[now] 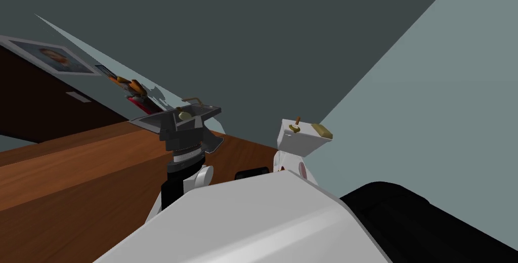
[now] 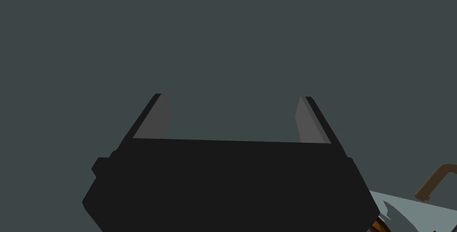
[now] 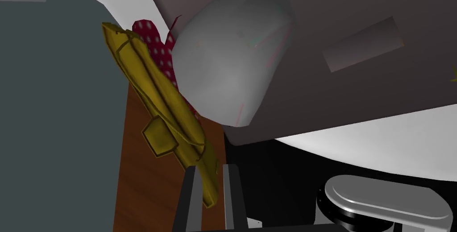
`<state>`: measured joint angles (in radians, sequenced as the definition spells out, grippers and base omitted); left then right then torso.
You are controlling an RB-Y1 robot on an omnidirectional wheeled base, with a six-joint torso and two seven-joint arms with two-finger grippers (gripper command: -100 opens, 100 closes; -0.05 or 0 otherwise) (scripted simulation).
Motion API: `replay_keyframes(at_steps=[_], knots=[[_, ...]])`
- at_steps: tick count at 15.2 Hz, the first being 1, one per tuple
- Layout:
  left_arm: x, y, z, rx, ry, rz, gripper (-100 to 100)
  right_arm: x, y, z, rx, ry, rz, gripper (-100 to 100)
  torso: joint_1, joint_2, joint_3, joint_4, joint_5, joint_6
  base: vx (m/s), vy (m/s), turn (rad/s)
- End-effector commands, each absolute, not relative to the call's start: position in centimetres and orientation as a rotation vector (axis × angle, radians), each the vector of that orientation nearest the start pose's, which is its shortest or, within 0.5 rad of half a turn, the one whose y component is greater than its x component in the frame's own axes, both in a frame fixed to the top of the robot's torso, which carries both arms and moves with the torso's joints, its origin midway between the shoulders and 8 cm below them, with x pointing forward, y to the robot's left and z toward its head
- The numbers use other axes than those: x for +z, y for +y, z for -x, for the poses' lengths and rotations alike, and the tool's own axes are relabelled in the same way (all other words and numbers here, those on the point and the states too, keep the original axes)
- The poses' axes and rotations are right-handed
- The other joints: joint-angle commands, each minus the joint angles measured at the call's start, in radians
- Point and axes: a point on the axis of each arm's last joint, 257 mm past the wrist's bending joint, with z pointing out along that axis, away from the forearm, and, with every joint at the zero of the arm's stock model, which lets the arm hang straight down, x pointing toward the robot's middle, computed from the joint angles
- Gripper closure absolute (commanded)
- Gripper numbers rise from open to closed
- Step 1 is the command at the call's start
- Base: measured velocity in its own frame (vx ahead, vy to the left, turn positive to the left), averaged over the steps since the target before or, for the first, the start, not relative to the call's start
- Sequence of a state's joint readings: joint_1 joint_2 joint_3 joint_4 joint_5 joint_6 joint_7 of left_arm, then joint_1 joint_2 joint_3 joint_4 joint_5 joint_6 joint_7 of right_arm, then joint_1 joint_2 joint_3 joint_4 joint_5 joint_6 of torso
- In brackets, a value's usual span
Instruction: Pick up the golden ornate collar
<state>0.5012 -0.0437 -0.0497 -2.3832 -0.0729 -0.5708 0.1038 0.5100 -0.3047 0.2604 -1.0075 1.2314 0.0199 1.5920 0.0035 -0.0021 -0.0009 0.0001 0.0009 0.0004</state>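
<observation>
Your right hand point(image 3: 209, 170) pinches the golden collar point(image 3: 157, 92) by its end; lift slowly, with firm grip. Left hand point(image 2: 232, 108) is spread.

A brown wooden counter point(image 1: 76, 174) spans the left, under a dark grey wall point(image 1: 253, 32) that meets a paler one point(image 1: 445, 98). A framed portrait of a man point(image 1: 53, 57) shows far off, with orange and red items point(image 1: 132, 90) near it. A red, white-dotted thing point(image 3: 154, 42) shows above the wood.

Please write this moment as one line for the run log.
right gripper: shut on golden collar | left gripper: open, empty | phase: holding
</observation>
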Motion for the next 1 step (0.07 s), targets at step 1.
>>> replay_keyframes(at_steps=[1], knots=[[8.08, 25.36, -30.99, -1.435, 0.474, 0.541, 0, -63.46, -33.53, -9.91, -0.554, 2.054, 1.908, 100, 0.000, 0.000, 0.000, 0.000, 0.000, 0.000, 0.016, 0.017, -0.001]])
